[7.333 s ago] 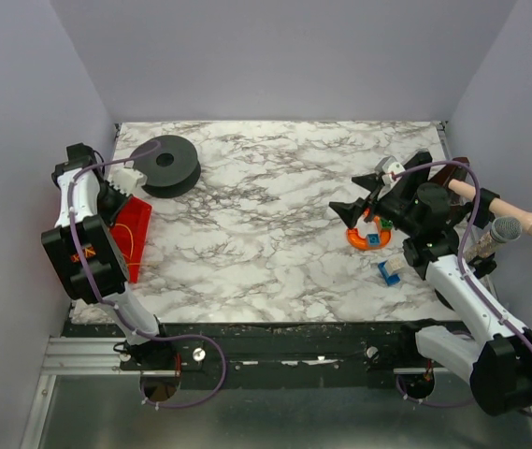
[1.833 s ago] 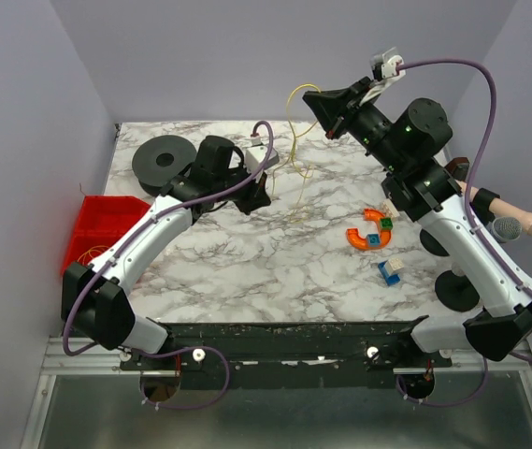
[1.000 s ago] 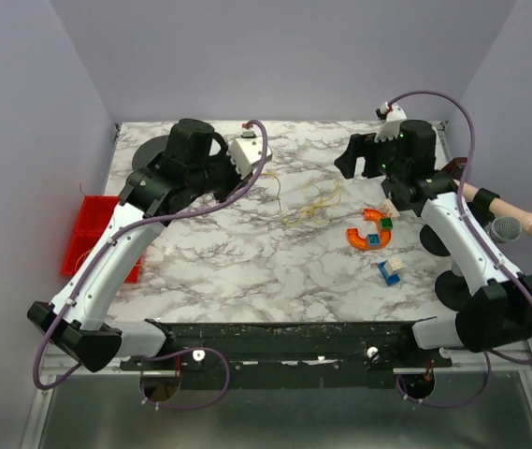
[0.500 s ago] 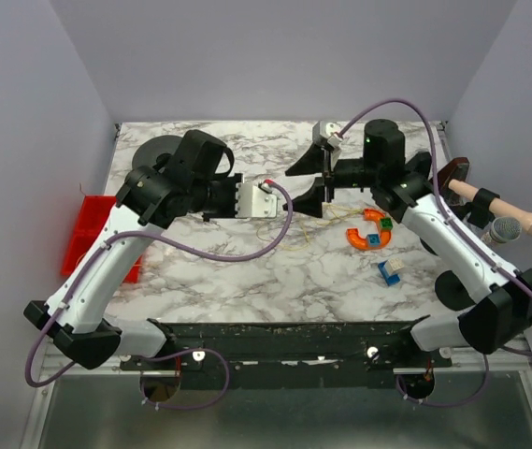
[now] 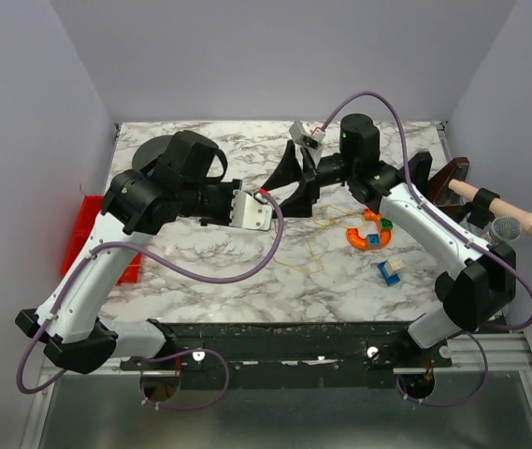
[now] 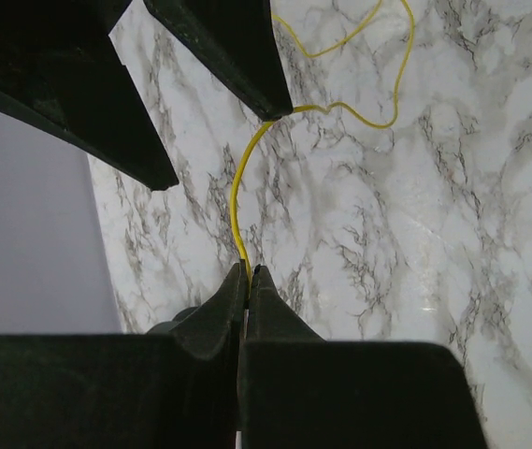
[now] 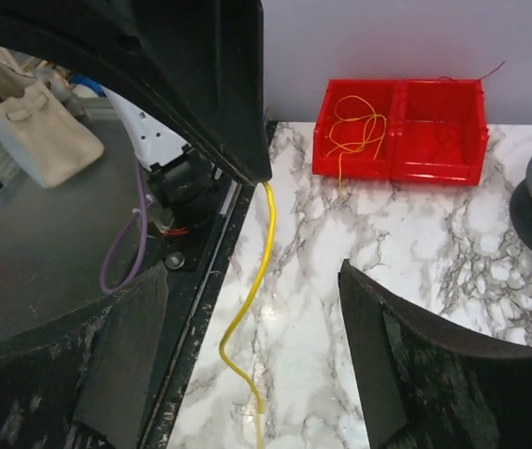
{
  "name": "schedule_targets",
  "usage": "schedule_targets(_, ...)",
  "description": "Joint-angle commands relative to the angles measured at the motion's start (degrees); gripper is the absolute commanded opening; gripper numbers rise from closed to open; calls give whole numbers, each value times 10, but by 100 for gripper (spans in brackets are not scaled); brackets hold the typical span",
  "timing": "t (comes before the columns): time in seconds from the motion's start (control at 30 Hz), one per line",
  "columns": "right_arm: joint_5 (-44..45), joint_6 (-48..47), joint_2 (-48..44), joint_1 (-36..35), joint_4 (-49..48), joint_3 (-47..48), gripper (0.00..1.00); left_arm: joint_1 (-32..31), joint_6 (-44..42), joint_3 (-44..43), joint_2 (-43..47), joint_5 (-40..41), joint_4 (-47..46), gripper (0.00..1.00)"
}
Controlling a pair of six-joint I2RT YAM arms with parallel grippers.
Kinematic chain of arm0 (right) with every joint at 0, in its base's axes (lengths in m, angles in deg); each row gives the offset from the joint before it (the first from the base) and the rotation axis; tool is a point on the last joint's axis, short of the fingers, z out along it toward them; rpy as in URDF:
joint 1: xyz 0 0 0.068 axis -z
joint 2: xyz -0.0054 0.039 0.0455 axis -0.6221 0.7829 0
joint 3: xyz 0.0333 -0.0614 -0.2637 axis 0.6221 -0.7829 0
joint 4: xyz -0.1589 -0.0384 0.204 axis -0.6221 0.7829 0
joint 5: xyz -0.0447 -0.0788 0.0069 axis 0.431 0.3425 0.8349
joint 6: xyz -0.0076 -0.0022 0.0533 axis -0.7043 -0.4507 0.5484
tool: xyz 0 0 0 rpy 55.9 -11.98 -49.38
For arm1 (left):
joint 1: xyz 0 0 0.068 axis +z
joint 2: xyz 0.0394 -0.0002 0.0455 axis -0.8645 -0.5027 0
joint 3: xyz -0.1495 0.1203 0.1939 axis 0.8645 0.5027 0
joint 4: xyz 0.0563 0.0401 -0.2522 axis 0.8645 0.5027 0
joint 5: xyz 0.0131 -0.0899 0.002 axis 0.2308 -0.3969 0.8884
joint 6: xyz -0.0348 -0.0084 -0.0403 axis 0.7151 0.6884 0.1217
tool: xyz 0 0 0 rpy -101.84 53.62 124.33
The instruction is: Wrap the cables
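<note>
Two black-and-white robot arms meet over the middle of a white-and-grey marbled surface (image 5: 359,292). The left arm (image 5: 107,254) sweeps in from the lower left of the overhead frame and the right arm (image 5: 434,227) from the lower right. At the far left edge a red plastic two-compartment bin (image 7: 396,126) sits partly hidden behind the left arm in that overhead view. The left pincer (image 6: 248,271) is clamped tight on a thin yellow wire (image 7: 267,229). The right pincer (image 7: 254,271) stands wide apart and grips nothing; the wire passes between its fingers and, in the left wrist view, seems to touch one fingertip. From the pinch the wire runs down to loose, untidy loops on the surface just below centre in the overhead frame. It looks very light, limp and a little springy, so it would likely slide through a slack grip and tangle or uncoil when released. A sensible second hold would be on the short arched span just beyond the left pincer, not on the slack loops. Only the right wrist view shows further yellow strands (image 7: 354,126) lying in the bin's left compartment. Both wrist views show the pinch itself, and only the overhead frame shows how much wire lies loose.
</note>
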Motion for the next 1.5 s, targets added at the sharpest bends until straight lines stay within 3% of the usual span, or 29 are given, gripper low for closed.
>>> schedule_targets(0.0, -2, 62, 17, -23, -22, 16, 78, -8, -12, 6, 6, -6, -13, 0)
schedule_targets(0.13, 13, 155, 48, -32, -95, 14, 61, -12, 14, -5, 9, -20, -30, 0)
schedule_targets(0.27, 2, 195, 62, -41, -142, 9, 54, -12, 21, -7, 11, -23, -38, 0)
schedule_targets(0.5, 16, 202, 51, -45, -156, -9, 1, -13, 28, 11, 19, -14, -44, 0)
schedule_targets(0.57, 43, 201, 45, -44, -148, -19, 1, -13, 64, 22, 24, 14, -72, 2)
schedule_targets(0.6, 71, 198, 41, -41, -136, -23, 1, -12, 87, 31, 27, 35, -93, 40)
schedule_targets(0.63, 99, 191, 38, -35, -118, -27, 1, -14, 114, 39, 28, 62, -117, 69)
schedule_targets(0.7, 171, 173, 32, -24, -63, -35, 1, -12, 147, 47, 29, 101, -141, 98)
schedule_targets(0.8, 266, 166, 21, 1, -15, -54, 1, 9, 189, 12, 3, 113, -121, 99)
schedule_targets(0.93, 337, 154, -6, 36, 38, -77, 1, 122, 196, -100, -87, 102, -38, 99)
schedule_targets(1.03, 362, 143, -19, 59, 62, -87, 1, 182, 220, -115, -172, 214, -37, 99)
schedule_targets(1.13, 365, 137, -28, 74, 69, -102, 1, 236, 242, -135, -259, 261, -22, 99)
schedule_targets(1.3, 360, 124, -36, 75, 78, -117, 1, 330, 269, -214, -377, 191, -32, 99)
schedule_targets(1.47, 368, 108, -46, 76, 85, -130, 1, 365, 294, -222, -456, 195, -114, 99)
